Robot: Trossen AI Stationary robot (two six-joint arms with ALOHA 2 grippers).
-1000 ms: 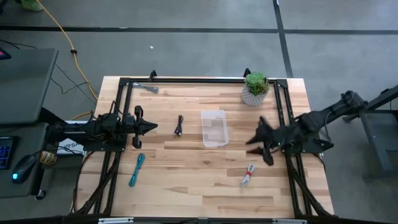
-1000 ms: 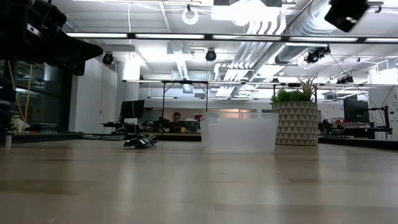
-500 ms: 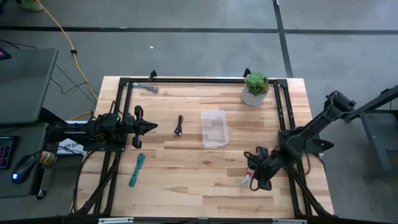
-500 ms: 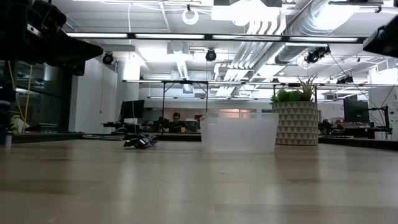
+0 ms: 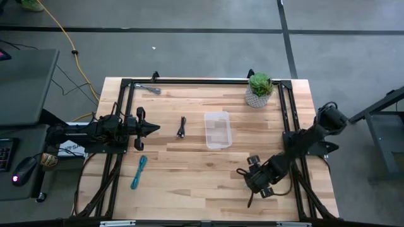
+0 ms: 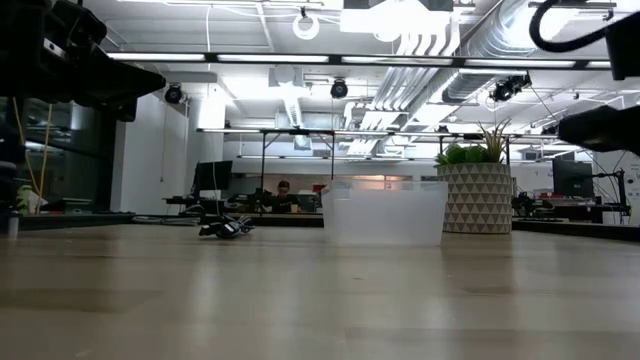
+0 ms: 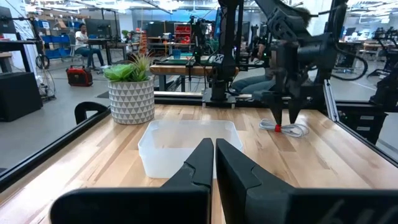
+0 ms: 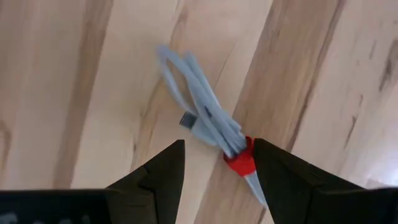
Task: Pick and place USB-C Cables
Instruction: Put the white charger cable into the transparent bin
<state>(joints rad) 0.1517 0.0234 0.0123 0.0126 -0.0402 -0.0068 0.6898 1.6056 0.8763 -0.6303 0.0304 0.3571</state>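
Right tool (image 8: 214,163) is hanging with fingers apart over the red-and-white cable (image 8: 208,127), at 5 o'clock of the desk (image 5: 189,183) | advice: be lowering straight, closing on the red tie | left tool (image 5: 154,128) is waiting at 9 o'clock, fingers together.

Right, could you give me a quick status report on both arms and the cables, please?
Right gripper open, jaws straddling the red-and-white cable, not yet gripped. Left gripper shut, parked at table's left edge. Nothing in the way.

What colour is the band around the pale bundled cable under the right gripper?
Red, on the whitish bundled cable; clearest in the right wrist view.
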